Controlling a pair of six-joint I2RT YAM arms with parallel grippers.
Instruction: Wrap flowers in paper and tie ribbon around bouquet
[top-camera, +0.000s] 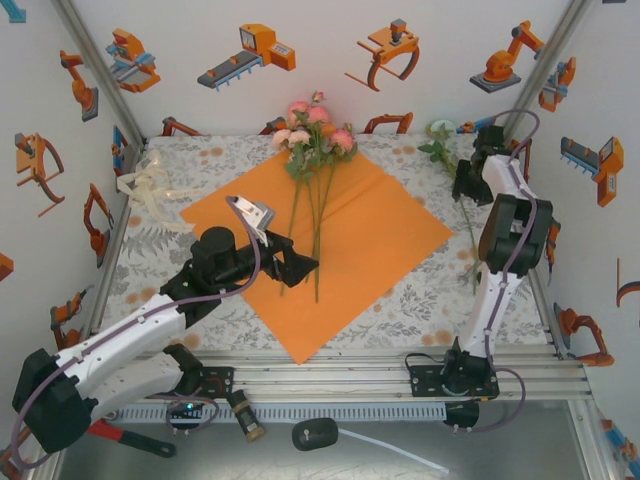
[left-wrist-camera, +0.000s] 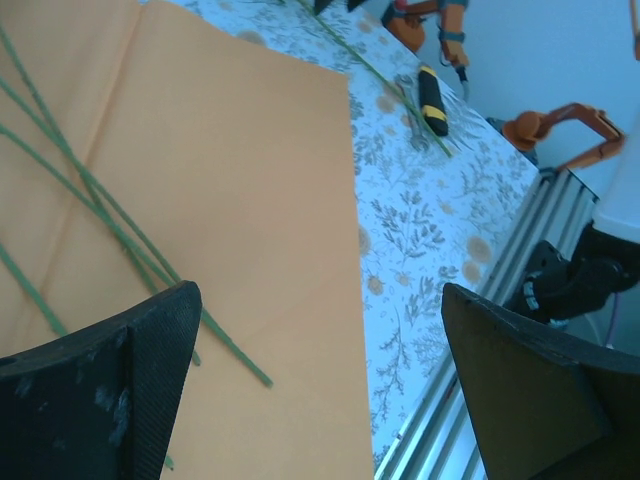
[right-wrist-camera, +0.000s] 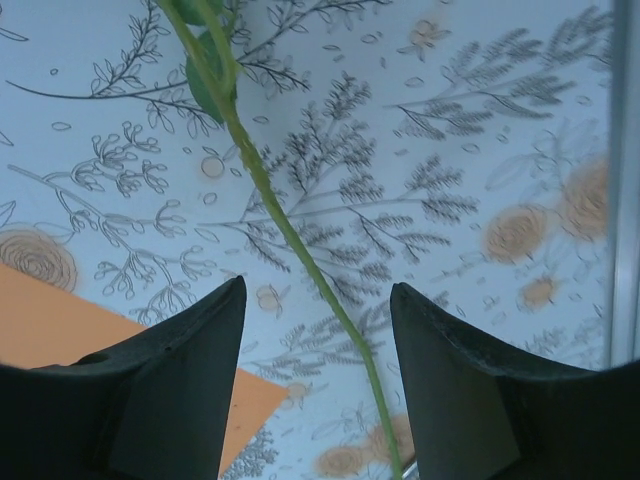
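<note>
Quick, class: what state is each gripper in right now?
Left gripper: open, above the paper, holding nothing.
Right gripper: open, straddling a flower stem.

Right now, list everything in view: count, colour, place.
paper: one, bright orange, flat mid-table.
flowers: one bunch, pink and cream, stems lying on the paper.
mint flower: one, pale mint, on the tablecloth right of the paper.
ribbon: one, cream-white, bunched at the table's left edge.
tablecloth: one, pale floral print, covering the table.
plug: one, black with white cable, below the near rail.
left gripper: one, black, open over the stem ends.
right gripper: one, black, open, mint flower's stem between its fingers.
</note>
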